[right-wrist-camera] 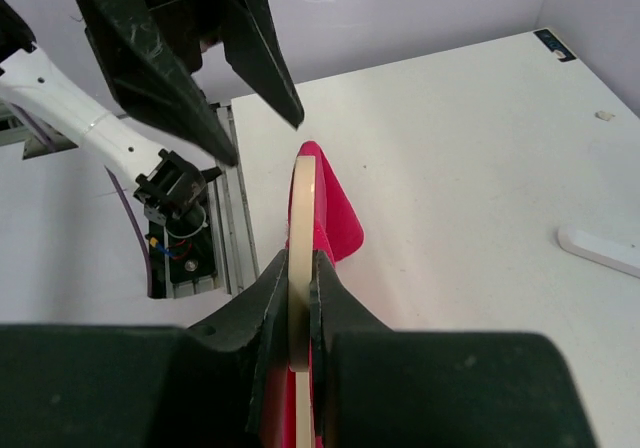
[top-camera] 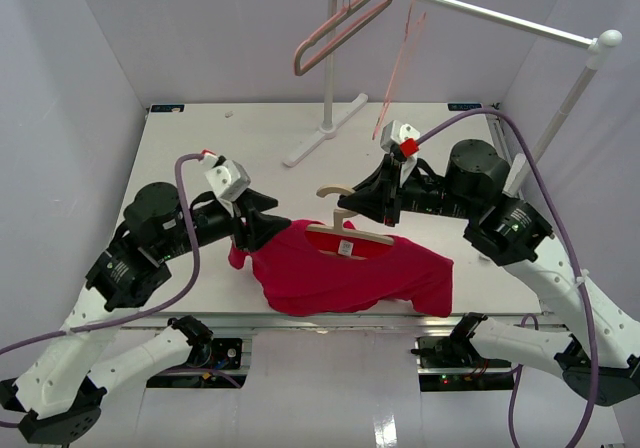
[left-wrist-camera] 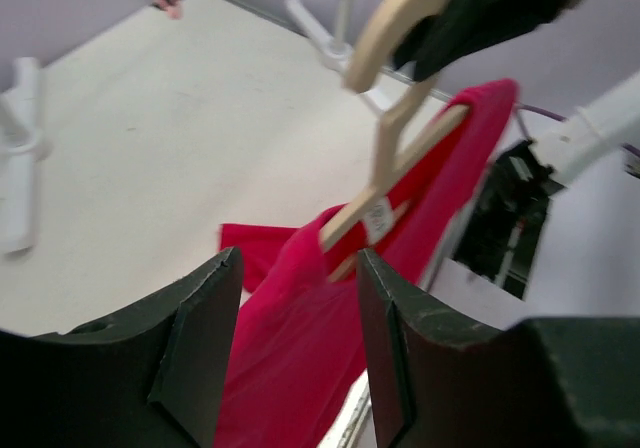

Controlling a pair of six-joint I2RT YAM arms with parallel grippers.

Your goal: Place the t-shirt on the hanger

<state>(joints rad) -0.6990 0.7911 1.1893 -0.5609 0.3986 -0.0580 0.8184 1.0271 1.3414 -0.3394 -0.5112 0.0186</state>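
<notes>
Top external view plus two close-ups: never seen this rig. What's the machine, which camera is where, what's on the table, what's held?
Two robot arms, left and right, are bolted at the near edge of a white table. The wide picture comes from a fixed camera above and behind them; each close-up comes from a camera on one wrist, looking past its own two-finger tool. A red t-shirt hangs above the table, with a tan wooden hanger at its neck. The right tool is shut on the hanger near its hook. The left tool is open beside the shirt, apparently gripping nothing. At the back stands a white rack carrying a pinkish-brown hanger and a thin pink wire hanger.
</notes>
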